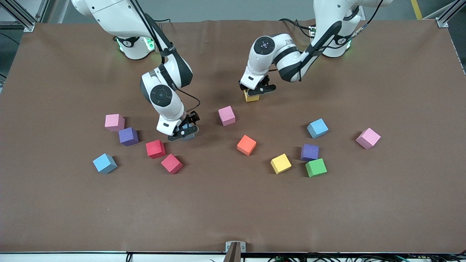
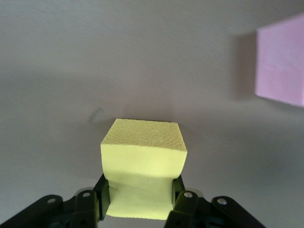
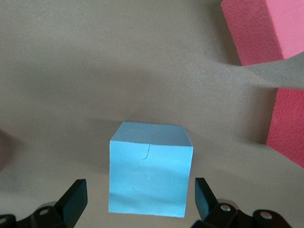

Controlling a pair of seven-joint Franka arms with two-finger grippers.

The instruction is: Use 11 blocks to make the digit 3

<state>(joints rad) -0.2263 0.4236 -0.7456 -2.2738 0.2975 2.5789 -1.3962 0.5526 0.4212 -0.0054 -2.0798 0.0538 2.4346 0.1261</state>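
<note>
Blocks lay scattered, fourteen counted: three pink, three blue, two yellow, two red, two purple, one orange, one green.
Left pincer pinched a yellow block on the counter mid-table; right pincer stood spread around a blue block, just beside the red blocks.
</note>
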